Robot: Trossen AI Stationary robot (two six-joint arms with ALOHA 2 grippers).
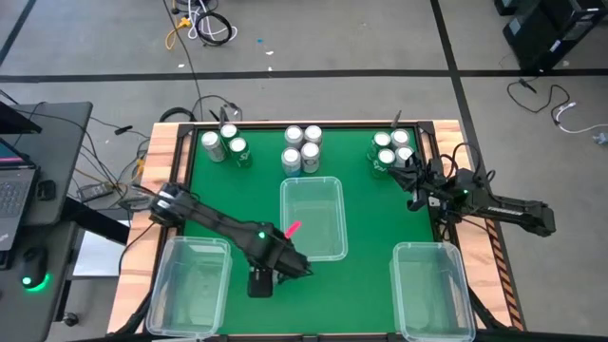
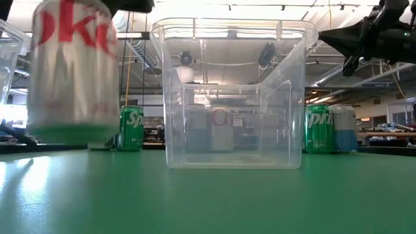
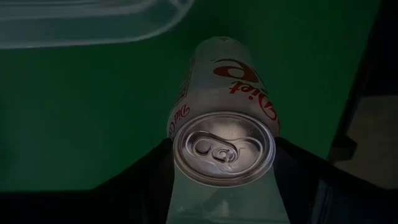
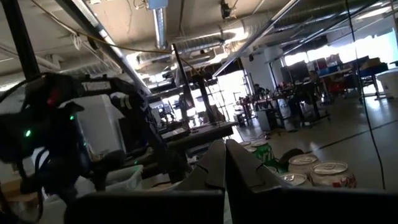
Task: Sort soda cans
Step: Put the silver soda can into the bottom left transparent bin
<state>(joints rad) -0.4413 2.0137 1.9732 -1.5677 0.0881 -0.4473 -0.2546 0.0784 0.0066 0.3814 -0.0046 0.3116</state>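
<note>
A green-topped desk with a wooden border is seen from above. 3 clear plastic bins are set on it: 1 at the centre and 2 at the near corners. Soda cans stand along the far edge in 3 clusters.

Small cylindrical soda cans with shiny silver tops: twelve in all
Far-left group: three cans
Far-middle group: four cans
Far-right group: four cans
Silver-white can with red lettering, apart from the groups: one
Clear plastic rectangular bins: three
Dark robot arms: two
</note>
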